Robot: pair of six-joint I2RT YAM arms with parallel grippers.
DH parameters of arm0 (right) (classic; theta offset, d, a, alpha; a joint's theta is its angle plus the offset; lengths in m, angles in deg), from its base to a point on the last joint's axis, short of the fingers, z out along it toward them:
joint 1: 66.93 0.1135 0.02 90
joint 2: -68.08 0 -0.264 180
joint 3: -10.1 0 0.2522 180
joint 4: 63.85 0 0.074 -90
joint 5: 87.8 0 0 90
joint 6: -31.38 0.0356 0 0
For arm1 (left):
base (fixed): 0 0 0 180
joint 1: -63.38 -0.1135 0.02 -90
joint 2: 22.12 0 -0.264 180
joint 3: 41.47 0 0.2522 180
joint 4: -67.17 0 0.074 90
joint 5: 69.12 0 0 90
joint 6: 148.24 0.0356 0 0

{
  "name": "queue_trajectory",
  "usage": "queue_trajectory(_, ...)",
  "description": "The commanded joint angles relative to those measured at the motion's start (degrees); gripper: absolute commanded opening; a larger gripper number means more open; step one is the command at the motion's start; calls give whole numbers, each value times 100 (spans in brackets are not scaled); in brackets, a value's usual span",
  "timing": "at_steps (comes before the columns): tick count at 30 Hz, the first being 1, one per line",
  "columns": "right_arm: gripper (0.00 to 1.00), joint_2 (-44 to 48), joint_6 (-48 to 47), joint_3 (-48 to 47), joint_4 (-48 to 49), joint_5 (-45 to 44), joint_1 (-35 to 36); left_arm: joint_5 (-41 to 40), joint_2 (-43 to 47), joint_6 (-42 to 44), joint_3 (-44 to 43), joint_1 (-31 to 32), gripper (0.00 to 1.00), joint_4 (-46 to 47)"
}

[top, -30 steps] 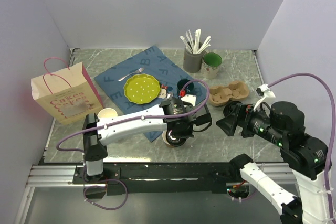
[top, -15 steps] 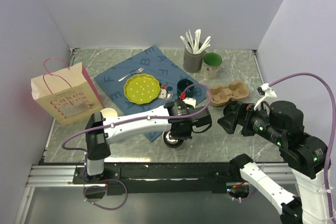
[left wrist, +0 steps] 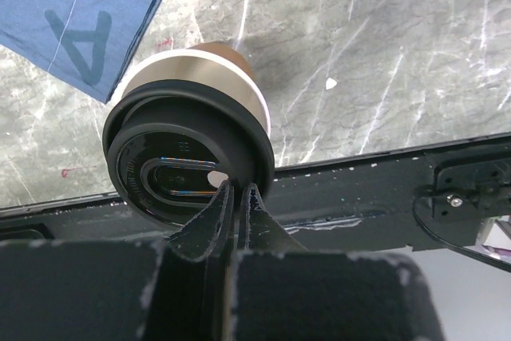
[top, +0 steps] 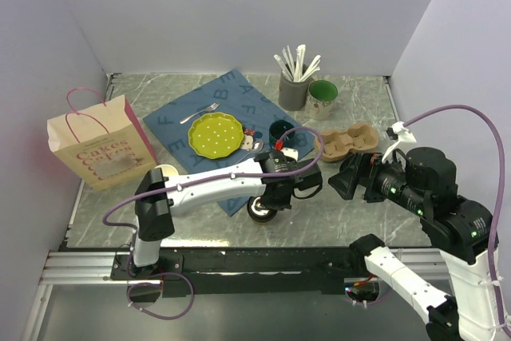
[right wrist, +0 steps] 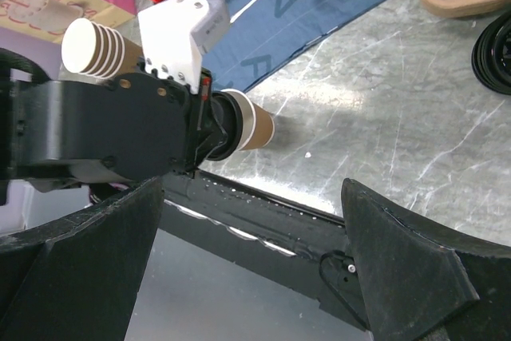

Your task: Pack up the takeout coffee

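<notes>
The takeout coffee (top: 260, 211) is a brown paper cup with a black lid, near the table's front edge. My left gripper (top: 270, 197) is shut on the rim of the lid (left wrist: 188, 169), fingertips (left wrist: 215, 207) pinched almost together. The cup stands upright on the marble, its brown wall (right wrist: 257, 127) showing in the right wrist view beside the left wrist. My right gripper (top: 345, 184) is open and empty to the right of the cup, its wide fingers (right wrist: 403, 265) held above the front rail.
A paper bag (top: 100, 145) with pink handles stands at the left. A stack of lidless cups (top: 164, 173) is next to it. A cardboard cup carrier (top: 348, 141), green mug (top: 322, 97), utensil holder (top: 293, 90), yellow plate (top: 215, 134) and blue cloth (top: 239, 101) lie behind.
My left gripper has moved down slightly with the lid still in it. My right gripper has moved a little at the same height.
</notes>
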Motion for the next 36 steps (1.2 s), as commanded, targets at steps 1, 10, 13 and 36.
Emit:
queue_trajectory(1, 100, 7, -141, -287, 256, 8, 34, -94, -79, 155, -214, -63, 1, 19)
queue_trajectory(10, 100, -28, -168, -331, 283, -19, 43, -50, -193, 217, -144, -90, 2, 107)
queue_trajectory(13, 100, -11, -159, -339, 274, -27, 43, -15, -167, 225, -39, -108, 3, 195)
queue_trajectory(36, 100, 121, 17, -287, 221, -63, 43, -15, -290, 252, -30, -107, 5, -16)
